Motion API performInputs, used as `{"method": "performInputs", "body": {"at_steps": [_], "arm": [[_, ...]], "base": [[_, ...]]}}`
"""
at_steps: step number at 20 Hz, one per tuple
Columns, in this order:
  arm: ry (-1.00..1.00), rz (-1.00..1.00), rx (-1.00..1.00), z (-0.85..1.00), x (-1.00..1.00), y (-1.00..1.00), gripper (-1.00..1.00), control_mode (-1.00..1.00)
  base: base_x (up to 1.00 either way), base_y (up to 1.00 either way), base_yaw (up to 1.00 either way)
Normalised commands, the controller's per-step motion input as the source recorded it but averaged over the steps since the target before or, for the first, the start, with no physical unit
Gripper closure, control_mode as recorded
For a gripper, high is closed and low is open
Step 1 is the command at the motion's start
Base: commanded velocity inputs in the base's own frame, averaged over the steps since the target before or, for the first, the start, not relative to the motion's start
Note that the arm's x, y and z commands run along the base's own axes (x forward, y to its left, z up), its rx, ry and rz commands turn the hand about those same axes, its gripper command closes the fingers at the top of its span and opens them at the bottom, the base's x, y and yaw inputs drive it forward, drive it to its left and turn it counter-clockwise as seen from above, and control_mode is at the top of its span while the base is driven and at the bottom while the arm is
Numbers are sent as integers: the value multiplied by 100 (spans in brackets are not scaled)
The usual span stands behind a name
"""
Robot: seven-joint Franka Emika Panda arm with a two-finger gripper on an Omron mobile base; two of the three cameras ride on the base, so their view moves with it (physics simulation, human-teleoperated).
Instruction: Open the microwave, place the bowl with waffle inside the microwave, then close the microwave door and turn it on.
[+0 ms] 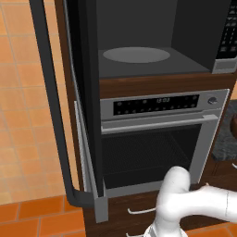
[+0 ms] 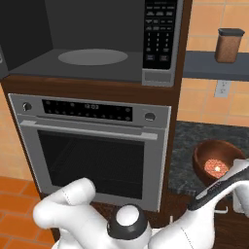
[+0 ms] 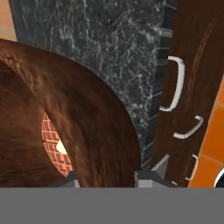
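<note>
Counter: dark speckled stone top [image 2: 187, 146]
Bowl: round reddish-brown wooden bowl [image 2: 216, 164], waffle inside
Gripper: two-finger gripper [image 3: 107, 177] pinching the bowl's rim
Microwave: big grey box [image 2: 92, 44], door [image 1: 81, 92] wide open

microwave door [image 1: 51, 106] swung open | bowl with waffle [image 2: 217, 162] held tilted above dark counter

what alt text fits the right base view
A brown bowl holding a waffle is held above the dark counter, the white arm's gripper at its rim. To the left, the microwave stands open and empty above a silver oven.
</note>
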Motion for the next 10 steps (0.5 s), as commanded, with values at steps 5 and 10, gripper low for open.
{"method": "performInputs", "body": {"at_steps": [5, 10], "arm": [[-38, -3, 1, 40, -100, 13, 100, -100], [-19, 0, -7, 82, -100, 67, 100, -100]], "base": [[0, 0, 0], [0, 0, 0]]}}
